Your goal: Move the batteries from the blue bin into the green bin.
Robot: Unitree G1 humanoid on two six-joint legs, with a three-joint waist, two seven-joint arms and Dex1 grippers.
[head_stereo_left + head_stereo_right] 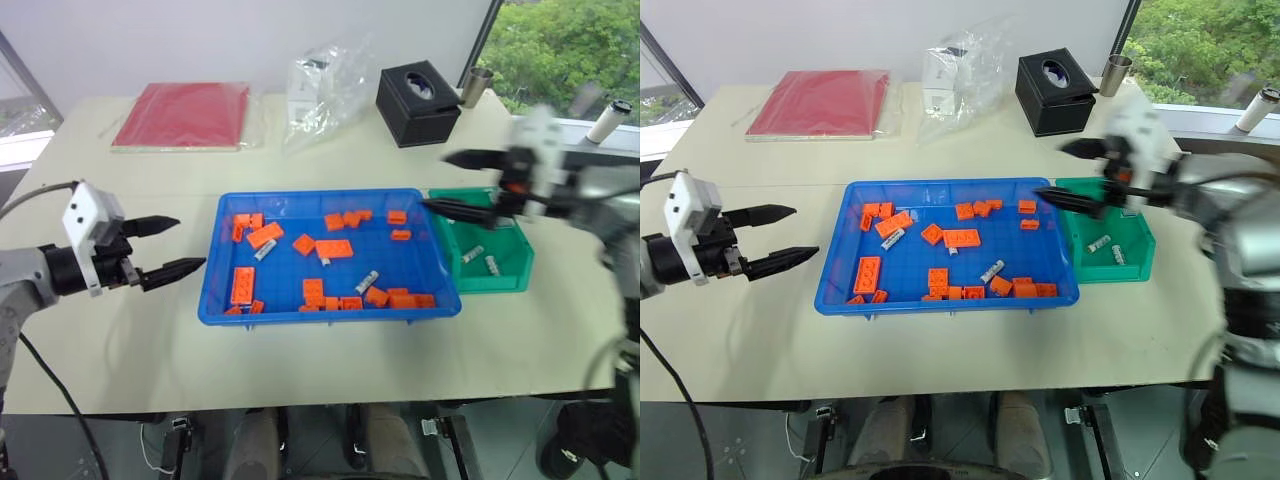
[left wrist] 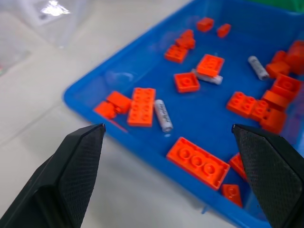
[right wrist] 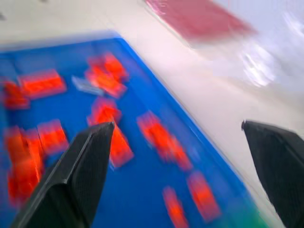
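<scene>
Beige counter (image 1: 330,160) | blue bin (image 1: 215,300) mid-counter, batteries (image 1: 367,282) inside | green bin (image 1: 520,262) at its right edge | right pincer (image 1: 462,184) nearer, empty, wide open | left pincer (image 1: 168,247) open, empty

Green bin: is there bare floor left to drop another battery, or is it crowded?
The green bin holds two batteries mid-floor; its near strip and far end look bare. The blue bin is crowded along its near edge with orange blocks.

Bright even daylight, window at far right corner. Soft faint shadows on table (image 1: 330,350). Right gripper (image 1: 462,184) motion-blurred; right wrist view smeared throughout. Left wrist view sharp.
</scene>
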